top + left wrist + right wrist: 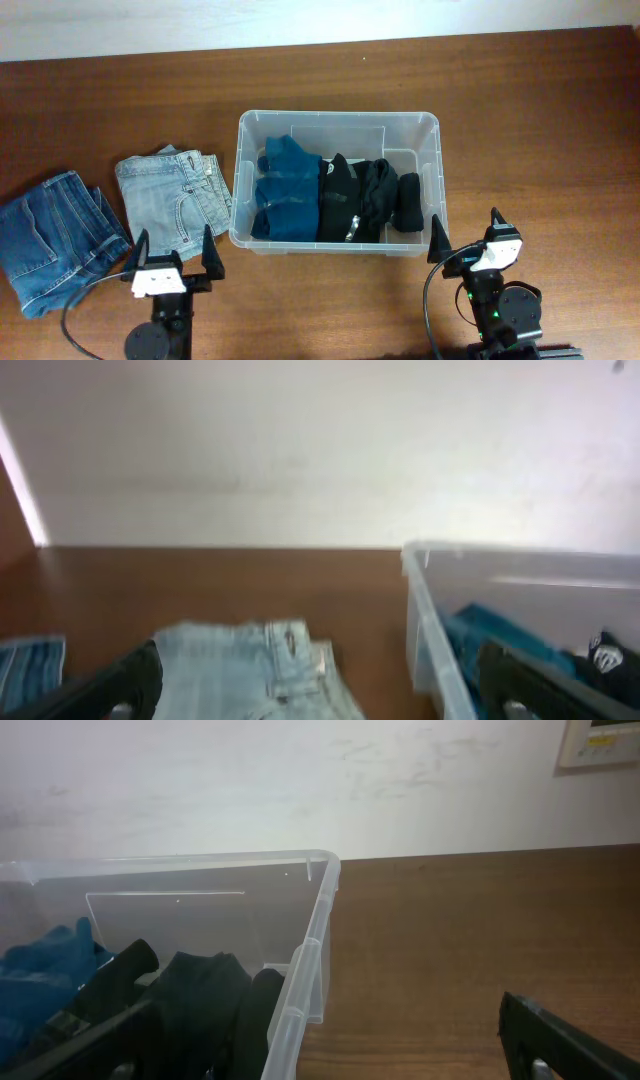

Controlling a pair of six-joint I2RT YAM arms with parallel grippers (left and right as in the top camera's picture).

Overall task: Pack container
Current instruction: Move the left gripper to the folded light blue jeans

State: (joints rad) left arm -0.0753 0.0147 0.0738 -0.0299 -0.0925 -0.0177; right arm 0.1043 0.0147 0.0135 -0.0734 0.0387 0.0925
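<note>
At bottom edge, left gripper (pixel 174 240) and right gripper (pixel 465 222) spread wide, empty. Container (pixel 338 114) at centre, clothes (pixel 335 195) rowed along lower wall, likely sparing room for jeans (pixel 175 195) at left.

container (pixel 338 120): clear glossy plastic | jeans (pixel 175 195): faded denim cloth | table (pixel 540 130): smooth brown wood

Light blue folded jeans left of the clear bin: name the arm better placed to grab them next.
Left. The left gripper sits directly before the light blue folded denim jeans, jaws open; the right gripper is beyond the clear plastic container.
</note>
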